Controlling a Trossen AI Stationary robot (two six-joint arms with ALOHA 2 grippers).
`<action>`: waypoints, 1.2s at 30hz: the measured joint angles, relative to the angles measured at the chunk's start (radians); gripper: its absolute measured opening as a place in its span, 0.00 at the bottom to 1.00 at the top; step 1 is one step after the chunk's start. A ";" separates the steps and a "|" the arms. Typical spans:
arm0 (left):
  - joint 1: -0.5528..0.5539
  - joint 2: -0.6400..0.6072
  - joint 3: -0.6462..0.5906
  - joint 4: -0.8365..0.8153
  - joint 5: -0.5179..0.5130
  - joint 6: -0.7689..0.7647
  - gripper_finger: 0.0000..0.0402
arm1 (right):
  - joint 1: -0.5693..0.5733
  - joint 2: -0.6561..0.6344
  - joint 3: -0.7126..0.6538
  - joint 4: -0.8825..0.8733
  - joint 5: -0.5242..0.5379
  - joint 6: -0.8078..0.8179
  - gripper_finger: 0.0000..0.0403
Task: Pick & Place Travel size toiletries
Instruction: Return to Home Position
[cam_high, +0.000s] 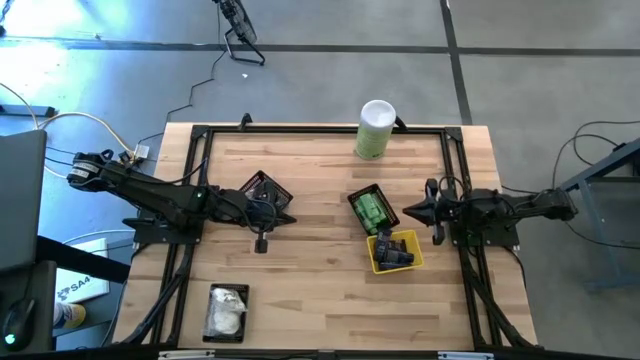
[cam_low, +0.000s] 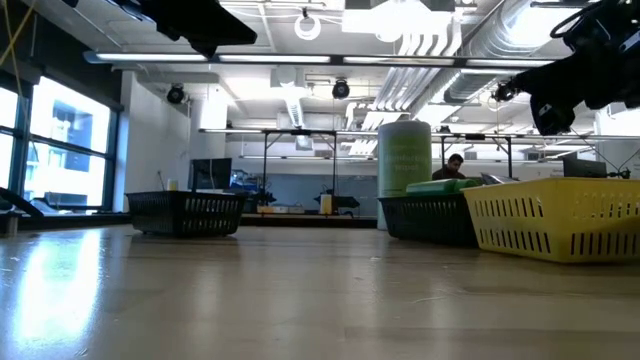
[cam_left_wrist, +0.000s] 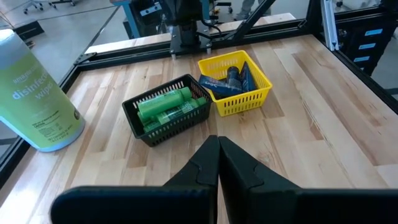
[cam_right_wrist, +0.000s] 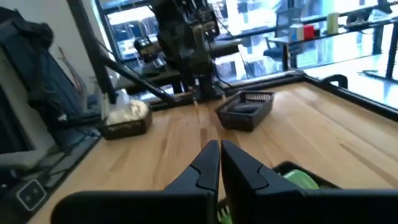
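- Wooden table (cam_high: 320, 290), sorted by kind: white packets (cam_high: 226, 312) fill a black basket (cam_high: 214, 292) at its near left corner.
- Right of centre, navy tubes (cam_left_wrist: 233, 78) lie in a yellow basket (cam_left_wrist: 239, 102), green bottles (cam_left_wrist: 165, 106) in a second black basket (cam_left_wrist: 168, 130) touching it.
- Left claw (cam_left_wrist: 217, 140) and right claw (cam_right_wrist: 219, 144) hang over opposite sides, both pinched shut and empty, seemingly parked.
- Tall can (cam_high: 374, 132) stands at the far edge; beyond, a bright workshop and one person (cam_low: 455, 165).

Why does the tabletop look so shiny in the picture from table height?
Low view: the camera skims the table, so the windows and ceiling lights mirror as a pale sheen. High view: looking straight down, the wood shows evenly lit, no glare.
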 joint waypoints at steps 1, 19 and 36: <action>0.000 0.000 0.000 0.000 0.000 0.000 0.01 | 0.000 0.000 -0.003 0.015 -0.009 -0.003 0.02; 0.000 0.000 0.000 0.003 0.001 -0.006 0.01 | 0.000 0.012 -0.005 -0.011 -0.184 -0.007 0.02; 0.000 -0.029 0.000 -0.006 0.004 0.013 0.01 | 0.000 0.024 -0.007 0.007 -0.165 -0.029 0.02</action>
